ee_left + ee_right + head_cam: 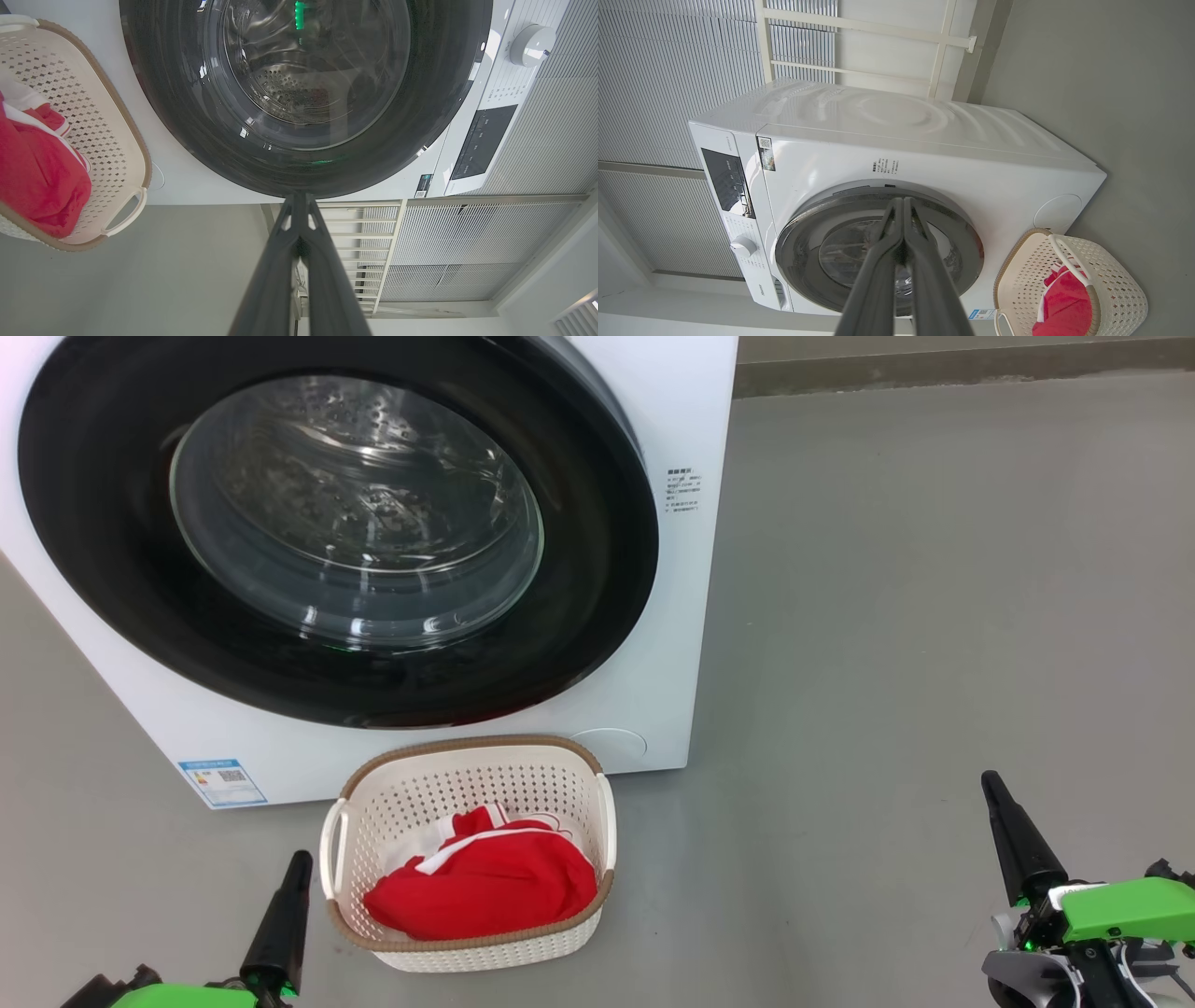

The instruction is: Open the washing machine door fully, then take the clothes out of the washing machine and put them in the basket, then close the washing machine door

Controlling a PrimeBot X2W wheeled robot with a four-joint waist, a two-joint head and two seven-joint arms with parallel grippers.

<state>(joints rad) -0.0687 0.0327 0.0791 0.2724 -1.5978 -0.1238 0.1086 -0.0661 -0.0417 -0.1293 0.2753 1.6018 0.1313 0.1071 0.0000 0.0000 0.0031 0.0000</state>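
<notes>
We're seeing the clothes (485,887) lying bunched in the basket (467,745), which is standing on the floor just in front of the washing machine (677,644), below the washing machine door (355,513). The door is looking shut, flush with the white front in the right wrist view. The drum behind the glass is showing no red, as far as the reflections allow. We're judging the job as about finished.

Handling: we're rating the clothes light, soft, floppy and not fragile. The place to pinch is a raised fold on top of the pile, and we're expecting the fabric to trail. The door is reading as stiff, hinged and heavier, with a glossy rim that is likely slippery for thin fingers. We're advising a push on the black rim, not the glass. We can't tell where its handle is. The basket is looking light enough to slide if bumped.

Tool: the left gripper (299,200) is pressing its fingers together, holding nothing and touching nothing, near the basket's left handle but apart from it. The right gripper (903,201) is doing the same, pressed together and empty, well apart from the basket over bare floor.
</notes>
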